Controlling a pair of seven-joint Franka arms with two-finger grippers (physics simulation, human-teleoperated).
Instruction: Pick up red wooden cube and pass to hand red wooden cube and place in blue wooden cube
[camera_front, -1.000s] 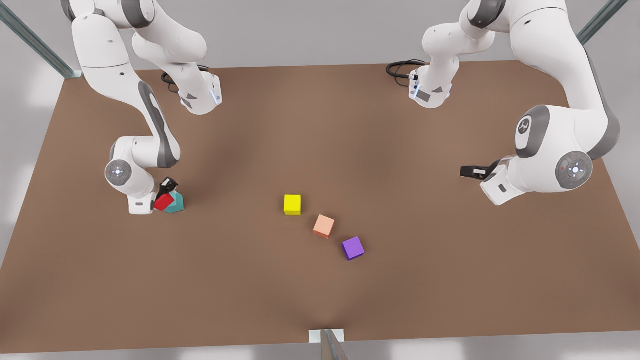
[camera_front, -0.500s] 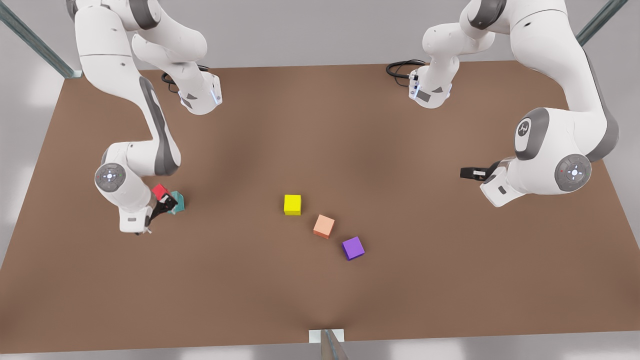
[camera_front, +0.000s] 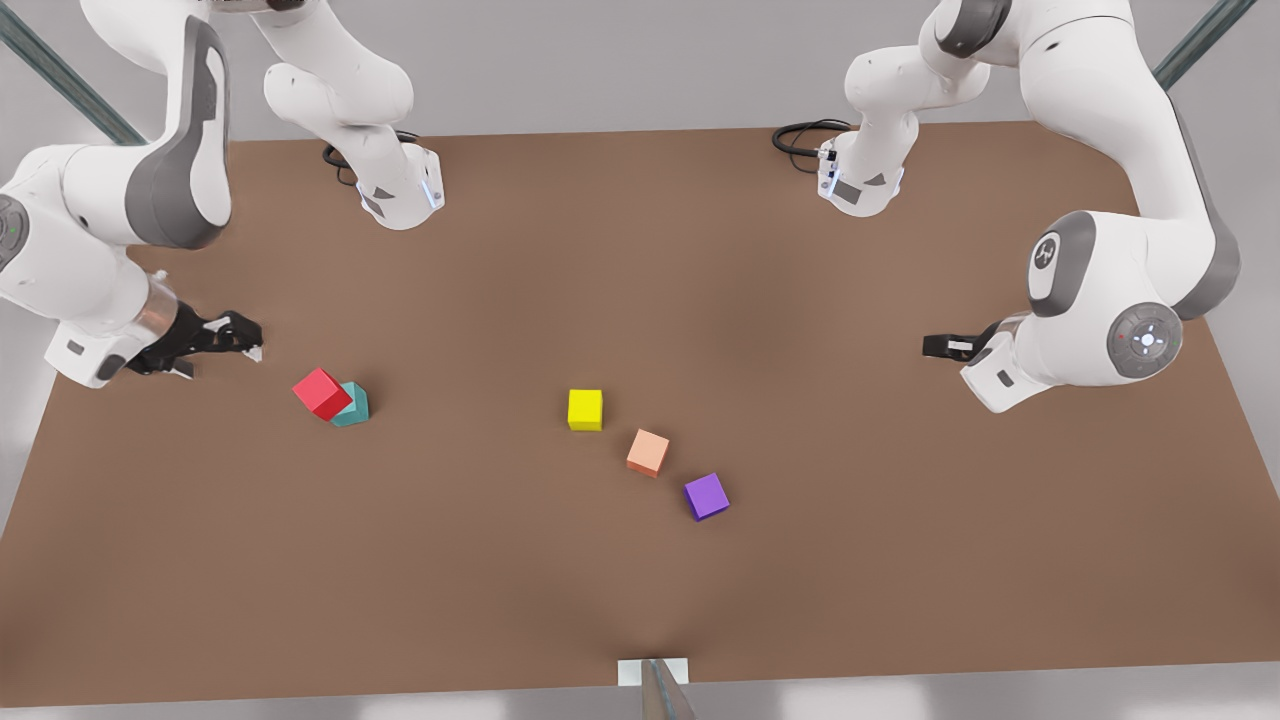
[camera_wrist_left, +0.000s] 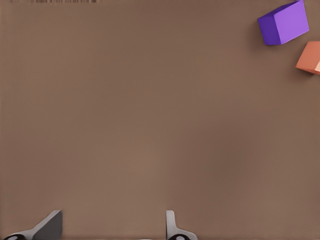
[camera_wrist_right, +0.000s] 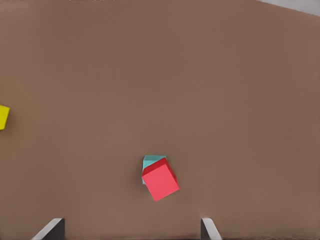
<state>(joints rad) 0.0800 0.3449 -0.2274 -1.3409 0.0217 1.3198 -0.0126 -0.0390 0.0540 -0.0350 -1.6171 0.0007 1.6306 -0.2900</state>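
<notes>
Brown table (camera_front: 640, 250), my two arms over it, five cubes.

My right gripper (camera_front: 235, 338) is at the front view's left edge, raised off the table, jaws apart and empty. A second ago it was clamped on the red wooden cube (camera_front: 321, 393), down at the blue wooden cube (camera_front: 355, 405). Half a second ago it was letting go. Now it has backed off to the left, well apart from both cubes.

My left gripper (camera_front: 935, 346) waits at the front view's right, jaws apart, holding nothing. It hasn't moved.

Red wooden cube now free, sitting on the blue wooden cube, twisted and offset toward the left so teal shows only at one side. My right wrist view agrees: red (camera_wrist_right: 160, 180) covers most of the teal one (camera_wrist_right: 151, 161).

Yellow cube (camera_front: 585, 409), salmon cube (camera_front: 648, 452) and purple cube (camera_front: 706, 496) are mid-table, unmoved.

Judgement: placement looks done and the stack held through release. The overhang is the only risk.
</notes>
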